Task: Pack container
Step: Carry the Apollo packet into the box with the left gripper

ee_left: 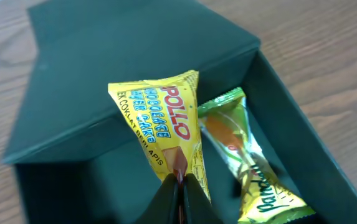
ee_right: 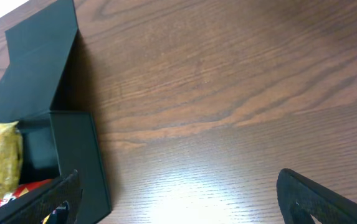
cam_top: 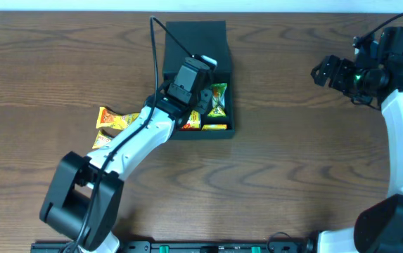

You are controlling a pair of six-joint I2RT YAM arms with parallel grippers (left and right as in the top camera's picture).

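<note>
The dark teal-black container (cam_top: 231, 105) stands open at the table's middle, its flap lid (cam_top: 195, 42) laid back. My left gripper (ee_left: 179, 186) is shut on a yellow Pollo snack packet (ee_left: 159, 127) and holds it over the container's inside. A green-yellow pandan packet (ee_left: 250, 168) lies in the container beside it, also seen from overhead (cam_top: 218, 100). Red and yellow packets (cam_top: 202, 125) lie at the container's near wall. My right gripper (ee_right: 178, 199) is open and empty over bare table at the far right (cam_top: 335, 74); the container (ee_right: 72, 149) shows to its left.
Yellow snack packets (cam_top: 113, 119) lie on the table left of the container, partly under my left arm. A black cable (cam_top: 154, 49) runs past the lid's left side. The table is dark wood.
</note>
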